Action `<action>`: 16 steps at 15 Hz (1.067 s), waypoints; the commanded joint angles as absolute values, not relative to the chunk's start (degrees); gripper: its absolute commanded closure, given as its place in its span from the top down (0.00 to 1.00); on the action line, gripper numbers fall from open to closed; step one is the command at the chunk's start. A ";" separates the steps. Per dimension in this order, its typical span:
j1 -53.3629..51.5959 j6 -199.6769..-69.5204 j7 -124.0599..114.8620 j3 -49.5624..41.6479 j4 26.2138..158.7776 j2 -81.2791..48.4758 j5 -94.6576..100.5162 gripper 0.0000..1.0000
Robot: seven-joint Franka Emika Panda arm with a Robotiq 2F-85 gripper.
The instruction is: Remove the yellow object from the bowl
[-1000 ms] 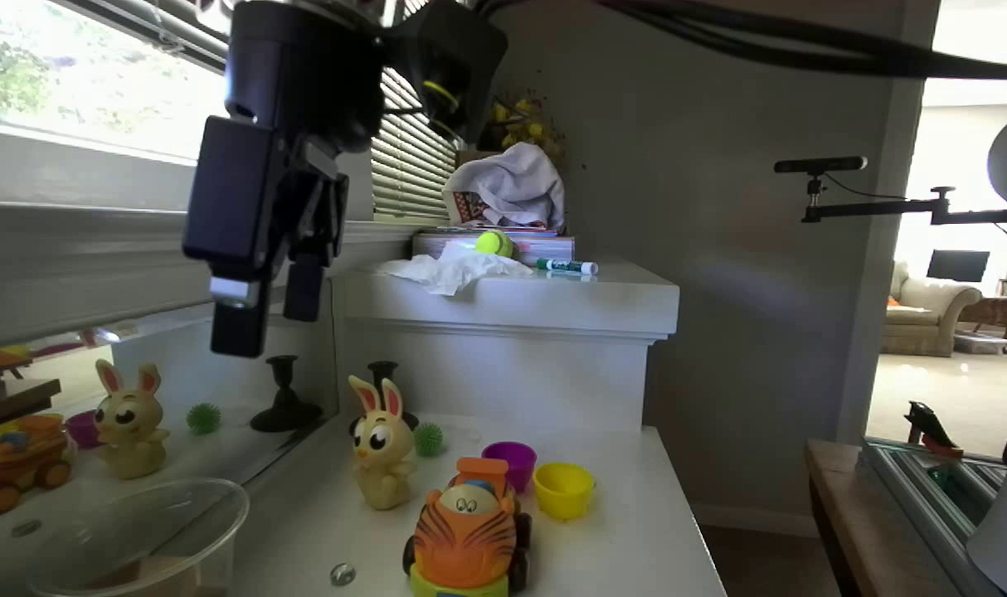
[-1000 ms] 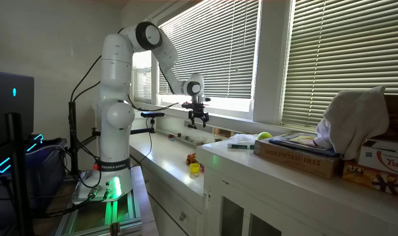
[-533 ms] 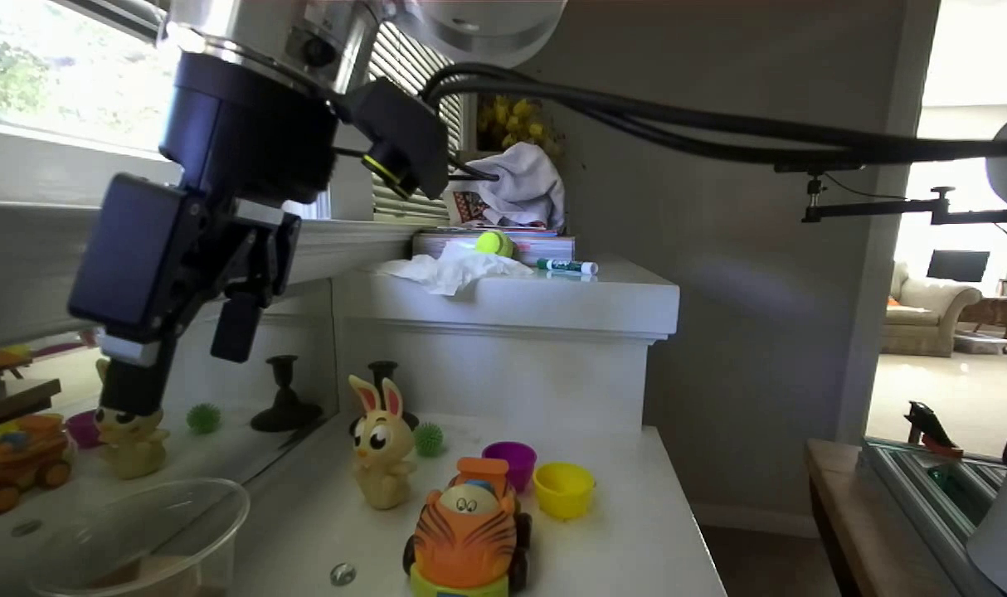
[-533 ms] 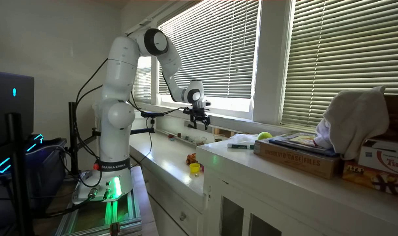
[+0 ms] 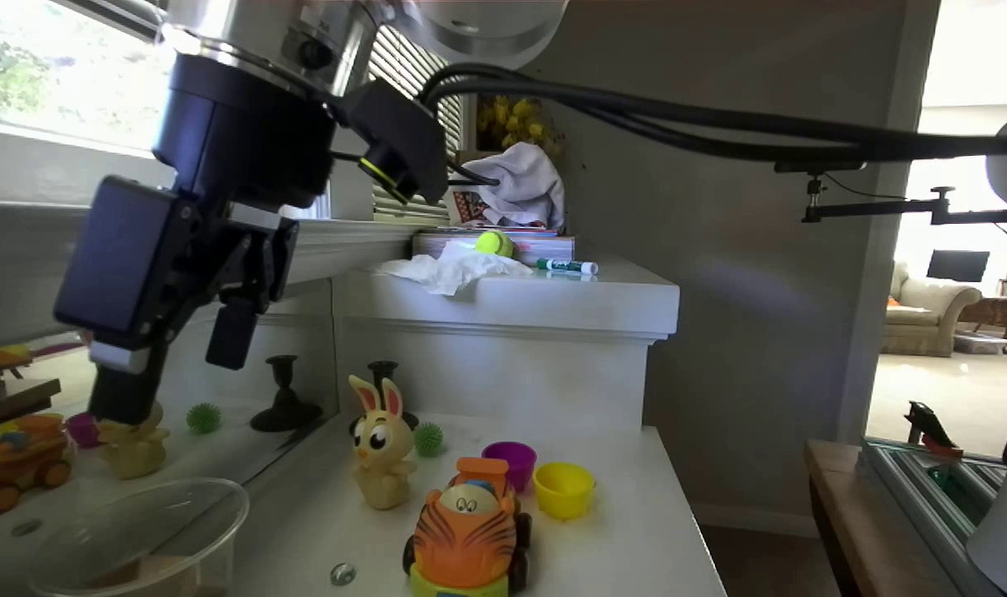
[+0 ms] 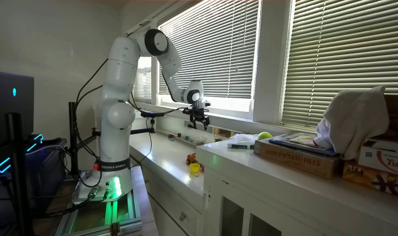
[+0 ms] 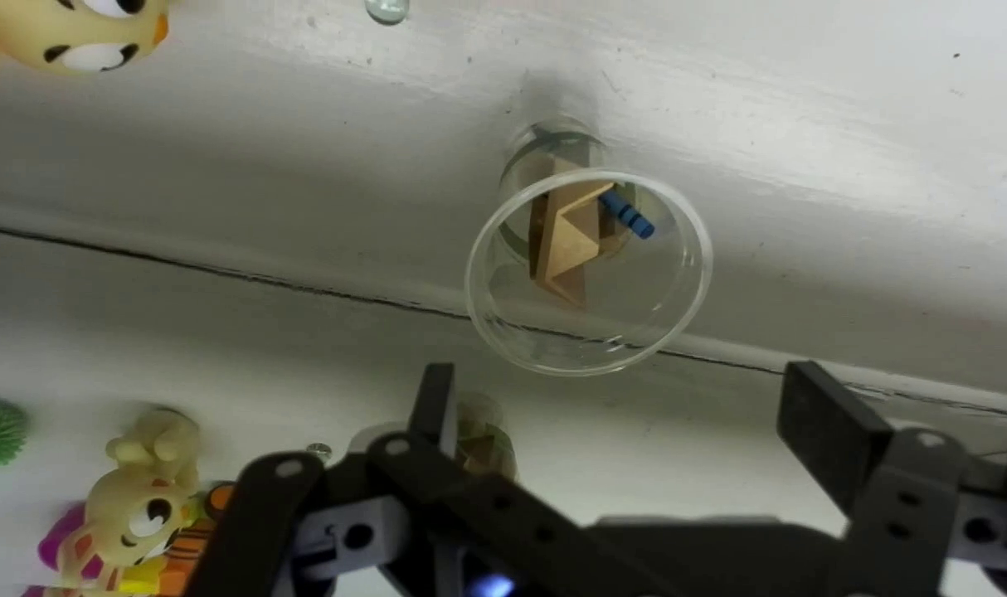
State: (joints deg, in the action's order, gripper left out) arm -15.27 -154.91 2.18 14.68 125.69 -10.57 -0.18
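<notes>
Black two-fingered gripper, spread wide
We see a tan angular piece inside the clear round plastic bowl.

Robotiq gripper: hangs lower than a second ago, tilted further; fingers now nearer the clear plastic bowl beneath them. Rabbit reflection: head now largely hidden behind one finger.
</notes>
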 commanded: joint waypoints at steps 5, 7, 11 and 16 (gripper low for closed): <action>-14.88 -154.28 3.05 16.76 123.40 -13.68 -4.14 1.00; -14.80 -154.39 2.60 16.51 123.17 -14.47 -3.94 0.91; -14.52 -154.89 2.02 16.18 122.35 -16.36 -3.65 0.87; -14.41 -155.89 1.96 15.93 120.90 -18.73 -3.33 0.76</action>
